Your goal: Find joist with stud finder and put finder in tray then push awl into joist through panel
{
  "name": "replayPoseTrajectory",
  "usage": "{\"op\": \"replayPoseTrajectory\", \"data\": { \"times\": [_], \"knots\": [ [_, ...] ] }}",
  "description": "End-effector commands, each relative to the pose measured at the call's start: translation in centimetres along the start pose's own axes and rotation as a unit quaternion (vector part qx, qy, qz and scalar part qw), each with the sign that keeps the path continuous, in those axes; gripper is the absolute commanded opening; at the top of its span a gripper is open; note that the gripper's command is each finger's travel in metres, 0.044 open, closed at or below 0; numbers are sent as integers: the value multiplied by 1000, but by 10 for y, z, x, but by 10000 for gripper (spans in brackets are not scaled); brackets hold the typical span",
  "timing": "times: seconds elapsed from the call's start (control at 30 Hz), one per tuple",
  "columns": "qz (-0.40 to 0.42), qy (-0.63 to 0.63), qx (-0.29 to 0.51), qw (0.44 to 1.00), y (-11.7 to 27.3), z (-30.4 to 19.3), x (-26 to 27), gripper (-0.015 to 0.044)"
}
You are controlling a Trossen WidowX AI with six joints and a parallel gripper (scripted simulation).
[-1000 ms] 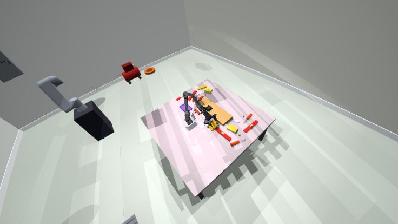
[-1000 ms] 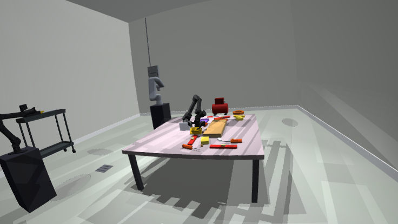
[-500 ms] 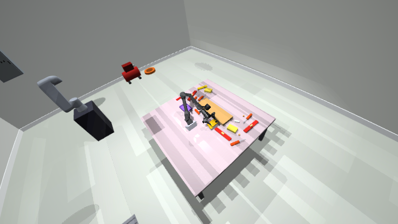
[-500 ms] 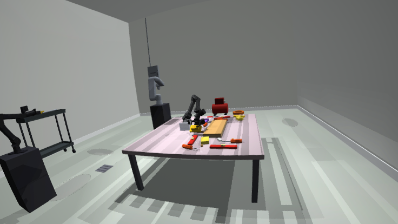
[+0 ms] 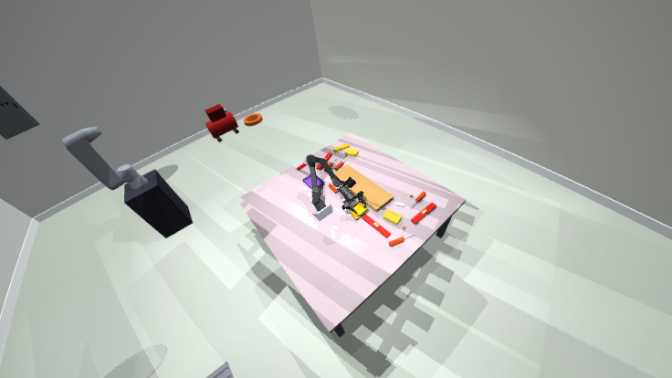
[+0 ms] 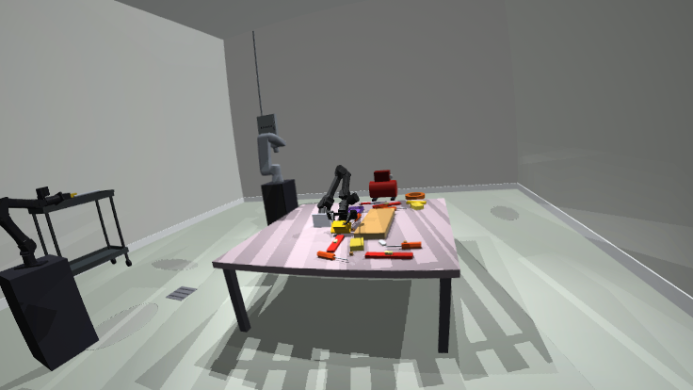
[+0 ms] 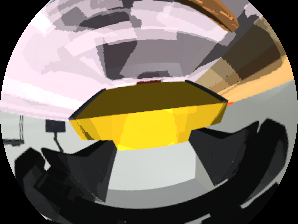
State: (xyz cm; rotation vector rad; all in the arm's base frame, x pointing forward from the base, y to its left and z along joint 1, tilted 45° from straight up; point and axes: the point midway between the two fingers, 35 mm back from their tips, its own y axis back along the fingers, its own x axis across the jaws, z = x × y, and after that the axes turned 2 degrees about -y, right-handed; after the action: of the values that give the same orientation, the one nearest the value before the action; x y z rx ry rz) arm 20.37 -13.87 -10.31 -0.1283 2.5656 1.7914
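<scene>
Block, yellow (image 5: 360, 209) (image 6: 341, 226) (image 7: 150, 122), clamped between fingers of gripper (image 5: 354, 204) (image 6: 342, 219) (image 7: 150, 132), just beside near end of tan panel (image 5: 365, 183) (image 6: 378, 223) (image 7: 280, 80).

on the pink desk (image 6: 281, 256), the black arm's jaws (image 6: 342, 219) grip a yellow block-shaped thing (image 6: 341, 226) near the long tan panel (image 6: 376, 222). in front lie 2 red levels (image 6: 334, 244) and 2 orange-handled tools (image 6: 326, 254), with 1 yellow block (image 6: 356, 244) between the levels.
</scene>
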Motion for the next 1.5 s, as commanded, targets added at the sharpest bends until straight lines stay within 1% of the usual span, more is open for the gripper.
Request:
{"op": "replayPoseTrajectory", "data": {
  "times": [0.0, 0.23, 0.7, 0.73, 1.47],
  "knots": [
    [0, -2, 5, 1000, -2, 3, 0, 0],
    [0, -2, 2, 1000, -5, 13, 1, 0],
    [0, 1, -4, 1000, -5, 19, 1, 368],
    [0, 1, -4, 1000, -5, 19, 1, 378],
    [0, 1, -4, 1000, -3, 21, 2, 378]
  ]
}}
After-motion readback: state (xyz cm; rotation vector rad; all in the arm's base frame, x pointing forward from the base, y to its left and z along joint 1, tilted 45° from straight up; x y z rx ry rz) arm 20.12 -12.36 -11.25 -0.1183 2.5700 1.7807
